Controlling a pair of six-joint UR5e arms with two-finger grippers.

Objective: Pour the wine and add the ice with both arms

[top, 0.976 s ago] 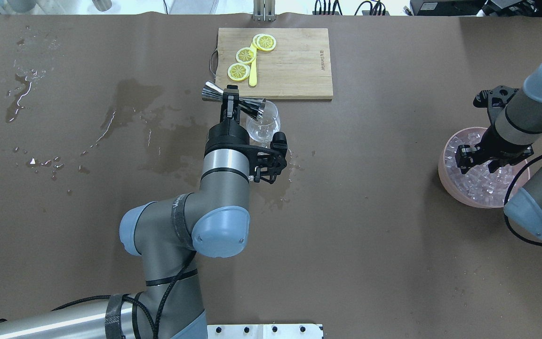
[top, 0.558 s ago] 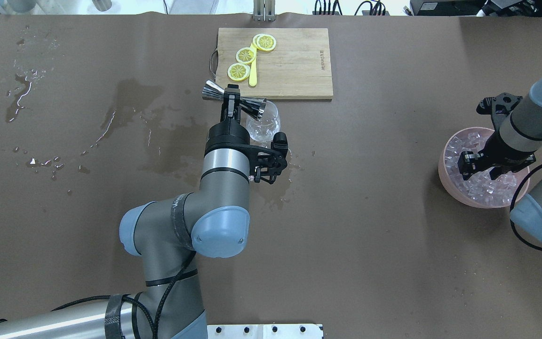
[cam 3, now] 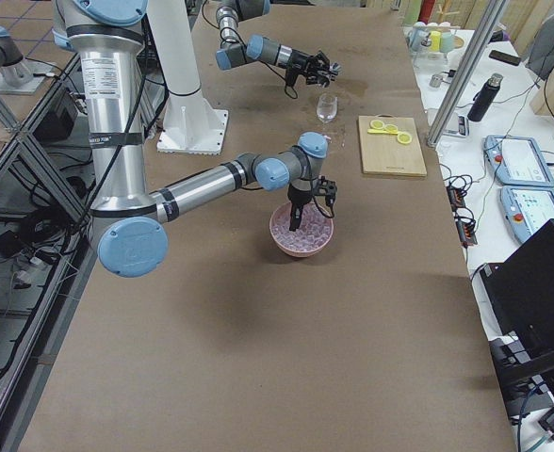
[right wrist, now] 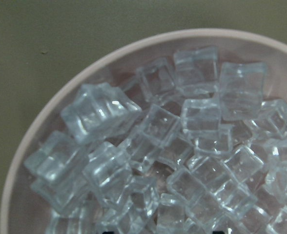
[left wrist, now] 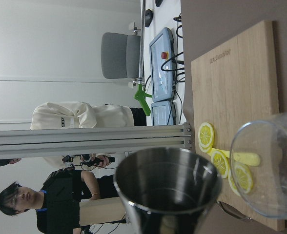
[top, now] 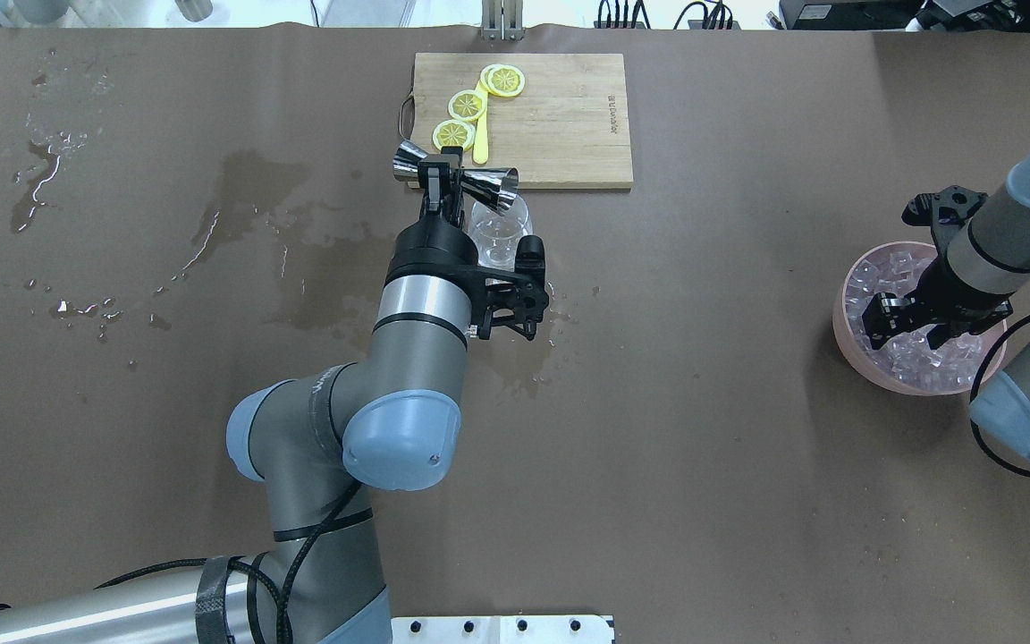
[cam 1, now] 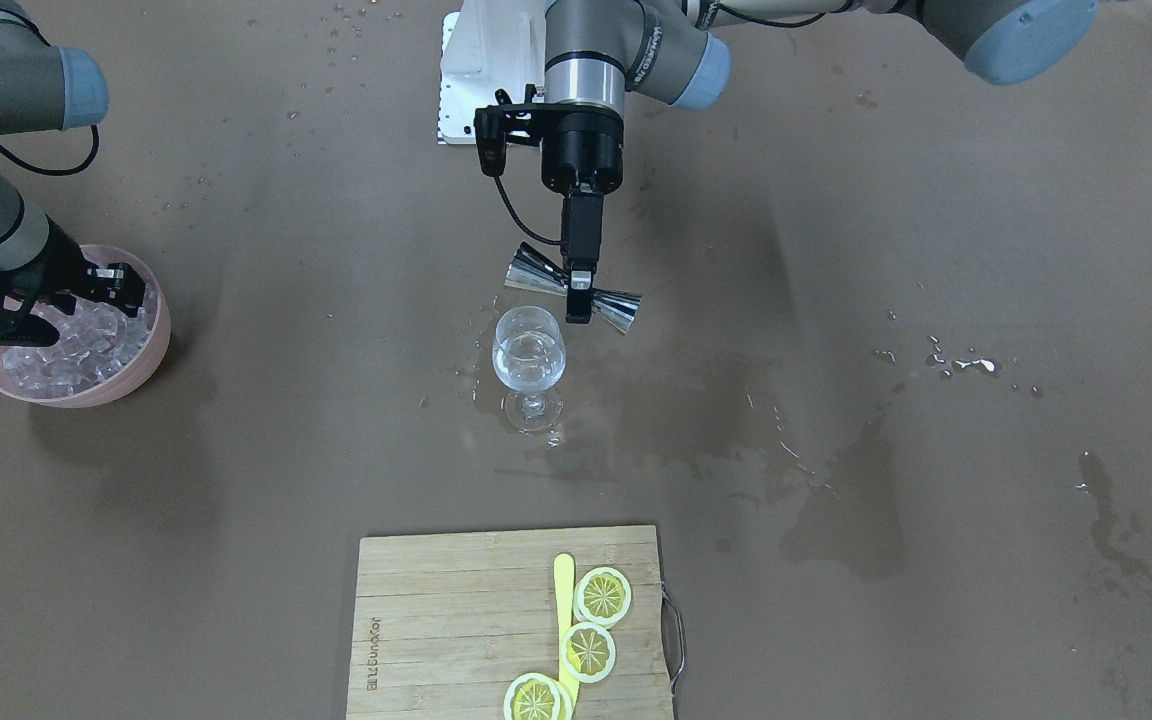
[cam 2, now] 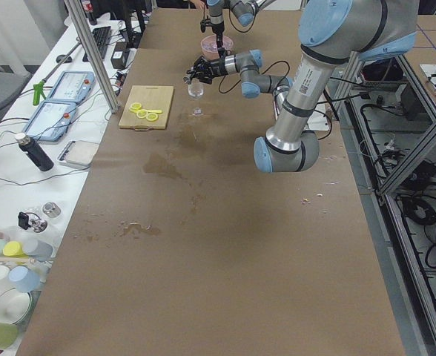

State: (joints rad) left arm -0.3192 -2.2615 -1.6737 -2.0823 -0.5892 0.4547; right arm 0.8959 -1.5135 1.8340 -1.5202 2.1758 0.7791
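The left claw (top: 443, 175) is clamped on the narrow waist of a steel double-cone jigger (cam 1: 531, 272). It holds the jigger on its side, roughly level, with one open mouth turned to the claw's right. Just below that mouth stands a stemmed wine glass (cam 1: 530, 345).

The wine (cam 1: 529, 370) lies in the lower part of the glass's bowl. It is clear and colourless like water, a small amount well short of the rim. In the left wrist view the jigger's inside is dark and shiny, and I cannot tell if any liquid is in it.

The right claw (cam 1: 46, 315) points down into a pink bowl (cam 1: 141, 370). The ice (right wrist: 182, 146) is heaped directly under it. The cubes are many and small, translucent with whitish glints, piled loosely up the bowl's wall. In the right wrist view two dark tips just show at the bottom edge, well apart, so this claw stands spread with nothing between its tips.

Beyond the left claw, away from the robot, lies a bamboo cutting board (top: 560, 125). On it are three lemon slices (top: 467, 105) and a yellow stick (top: 480, 148). Wet patches (top: 247, 179) darken the brown table cover (top: 703, 447) around the glass and out to the left claw's left.
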